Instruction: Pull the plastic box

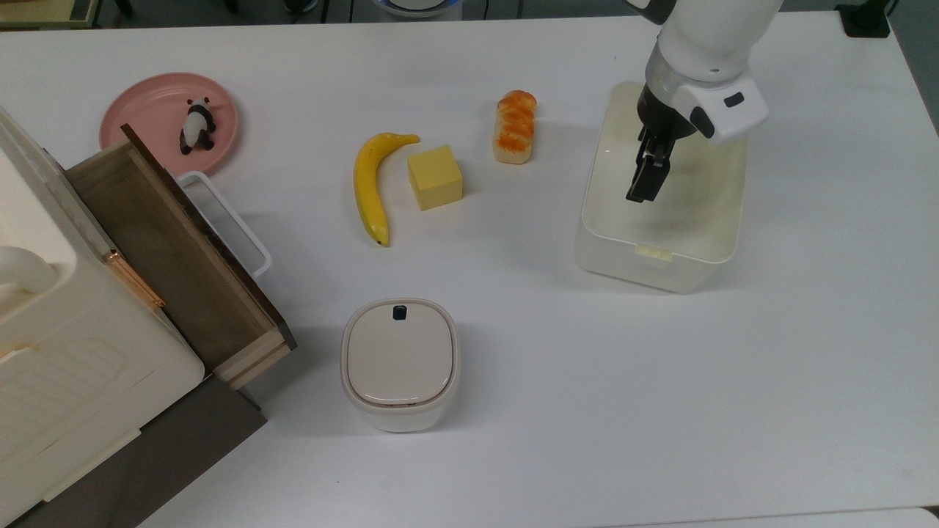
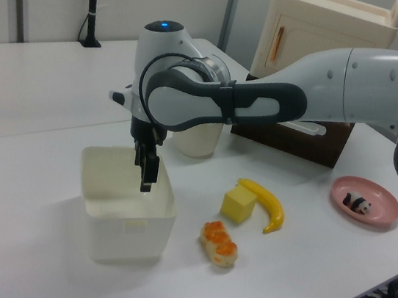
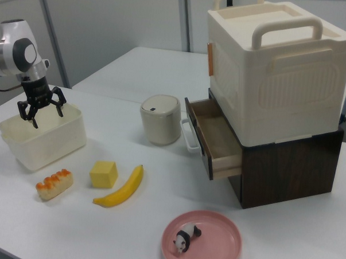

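The plastic box [image 1: 645, 273] is a translucent cream-white bin standing open on the white table at the top view's right, with a small yellowish latch tab on its near wall. It also appears in the left view [image 2: 127, 237] and the right view [image 3: 46, 144]. My gripper [image 1: 637, 192] hangs inside the box's opening, pointing down, over the half toward the top view's left. The right view shows the gripper [image 3: 42, 117] open, fingers spread, nothing between them. In the left view the gripper [image 2: 146, 185] dips just below the rim near the wall facing the banana.
A bread roll [image 1: 515, 126], a yellow cube [image 1: 435, 177] and a banana [image 1: 369, 187] lie to the top view's left of the box. A beige lidded container [image 1: 400, 363], a pink plate [image 1: 139, 117] with a panda figure and a cabinet with an open drawer [image 1: 169, 249] stand farther left.
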